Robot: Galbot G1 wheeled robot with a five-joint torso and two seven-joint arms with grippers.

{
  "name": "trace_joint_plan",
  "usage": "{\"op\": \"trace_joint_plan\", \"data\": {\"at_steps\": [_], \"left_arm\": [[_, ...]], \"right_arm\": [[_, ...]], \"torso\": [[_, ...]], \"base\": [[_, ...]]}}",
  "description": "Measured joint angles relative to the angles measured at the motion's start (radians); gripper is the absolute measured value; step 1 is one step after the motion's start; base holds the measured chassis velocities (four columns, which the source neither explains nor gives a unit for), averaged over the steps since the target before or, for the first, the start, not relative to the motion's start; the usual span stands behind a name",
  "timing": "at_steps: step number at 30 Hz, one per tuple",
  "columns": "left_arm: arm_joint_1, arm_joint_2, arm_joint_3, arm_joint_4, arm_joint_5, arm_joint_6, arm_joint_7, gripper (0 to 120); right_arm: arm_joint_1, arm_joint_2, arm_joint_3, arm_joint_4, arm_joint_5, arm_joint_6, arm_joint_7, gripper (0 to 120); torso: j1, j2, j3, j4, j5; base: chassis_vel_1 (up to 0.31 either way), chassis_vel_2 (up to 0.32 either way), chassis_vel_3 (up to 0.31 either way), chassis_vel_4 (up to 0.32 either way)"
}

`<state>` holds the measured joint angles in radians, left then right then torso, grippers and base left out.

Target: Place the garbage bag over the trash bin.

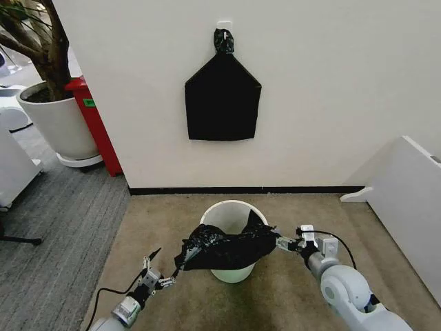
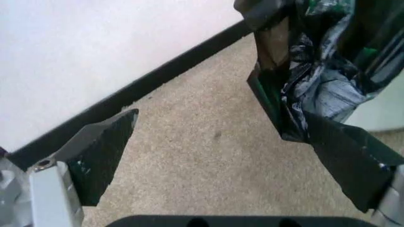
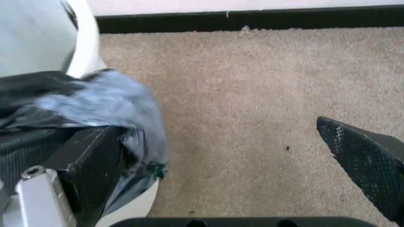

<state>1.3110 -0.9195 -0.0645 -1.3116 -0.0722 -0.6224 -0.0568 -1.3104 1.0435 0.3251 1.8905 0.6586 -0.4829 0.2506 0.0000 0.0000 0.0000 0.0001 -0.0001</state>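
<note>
Trash bin (image 1: pixel 233 243) stood on the tan carpet (image 1: pixel 296 221) near the wall, garbage bag (image 1: pixel 224 249) stretched across its near rim and front. Left gripper (image 1: pixel 160 274), low at the bin's left, had fingers spread wide, one finger (image 2: pixel 344 151) against the bag's edge. Right gripper (image 1: pixel 284 242), at the bin's right, likewise gaped, one finger (image 3: pixel 88 161) touching the bag, gripping nothing.

glossy crinkly plastic garbage bag (image 1: pixel 227 249)

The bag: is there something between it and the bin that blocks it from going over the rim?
Nothing visible does. The bag already drapes across the front rim of the bin.
</note>
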Motion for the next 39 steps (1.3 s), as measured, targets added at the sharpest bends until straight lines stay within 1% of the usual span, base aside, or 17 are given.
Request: {"op": "trace_joint_plan", "data": {"at_steps": [5,8,12,21,27,32,39], "left_arm": [[-0.017,0.004,0.0,0.045,0.062,-0.071,-0.001,100],[-0.021,0.007,0.002,0.054,0.07,-0.091,-0.003,100],[-0.031,0.019,0.003,0.08,0.099,-0.141,-0.006,100],[-0.036,0.031,-0.001,0.112,0.113,-0.199,-0.016,100],[-0.031,0.036,-0.001,0.107,0.123,-0.199,-0.026,100],[-0.04,0.028,-0.001,0.116,0.114,-0.194,-0.026,100],[-0.071,-0.003,-0.006,0.134,0.075,-0.151,-0.028,100]], "right_arm": [[0.033,0.005,-0.011,-0.04,-0.001,0.001,0.006,100],[0.042,0.006,-0.015,-0.052,-0.002,0.001,0.007,100],[0.059,0.011,-0.019,-0.08,-0.008,0.002,0.011,100],[0.078,0.018,-0.022,-0.1,-0.01,0.002,0.038,100],[0.073,0.023,-0.021,-0.092,-0.007,0.002,0.048,100],[0.05,0.023,-0.018,-0.046,0.004,0.001,0.063,100],[-0.022,0.008,-0.008,0.059,0.002,0.001,0.072,100]], "torso": [[0.0,0.0,0.0,0.0,0.0],[0.0,0.0,0.0,0.0,0.0],[0.0,0.0,0.0,-0.0001,-0.0001],[0.0,0.0,0.0,-0.0001,0.0001],[0.0,0.0,0.0,0.0,0.0001],[0.0,0.0,0.0,0.0,-0.0001],[0.0,0.0,0.0,-0.0002,0.0]], "base": [[0.0,0.0,0.0,0.0],[0.0,0.0,0.0,0.0],[0.0,0.0,0.0,0.0],[0.0,0.0,0.0,0.0],[0.0,0.0,0.0,0.0],[0.0,0.0,0.0,0.0],[0.0,0.0,0.0,0.0]]}}
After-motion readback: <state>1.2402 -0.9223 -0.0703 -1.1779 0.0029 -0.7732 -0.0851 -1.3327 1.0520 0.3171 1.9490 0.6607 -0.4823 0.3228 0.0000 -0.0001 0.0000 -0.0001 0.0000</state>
